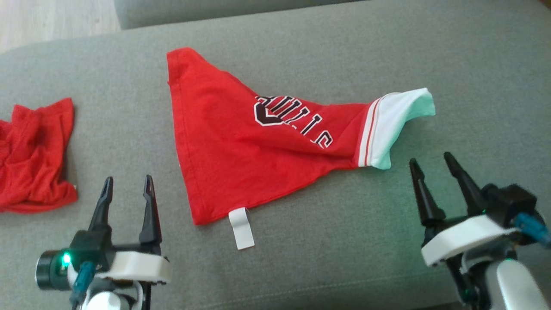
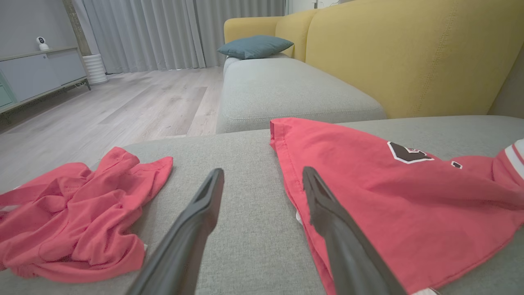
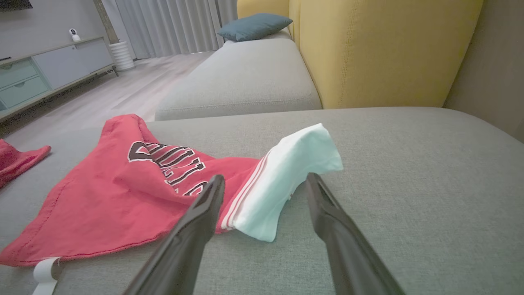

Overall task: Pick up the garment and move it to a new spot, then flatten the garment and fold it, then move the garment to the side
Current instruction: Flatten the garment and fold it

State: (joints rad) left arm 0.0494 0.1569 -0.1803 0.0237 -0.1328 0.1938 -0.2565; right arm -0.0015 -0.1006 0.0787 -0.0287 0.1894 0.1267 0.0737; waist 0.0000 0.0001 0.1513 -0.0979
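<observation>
The garment [image 1: 241, 150] lies on the grey cushion [image 1: 473, 64], its red hem just beside the left gripper [image 1: 128, 178] and its white end just ahead of the right gripper [image 1: 431, 158]. Both jaws are released and hold nothing. The cloth looks only roughly spread, with wrinkles and a curled end. I judge that flattening is unfinished, and that folding and the move aside are left.

Left hand [image 2: 263, 172] spread, over grey cushion [image 2: 245, 155]; garment [image 2: 368, 192] right, crumpled red cloth [image 2: 73, 217] left.
</observation>
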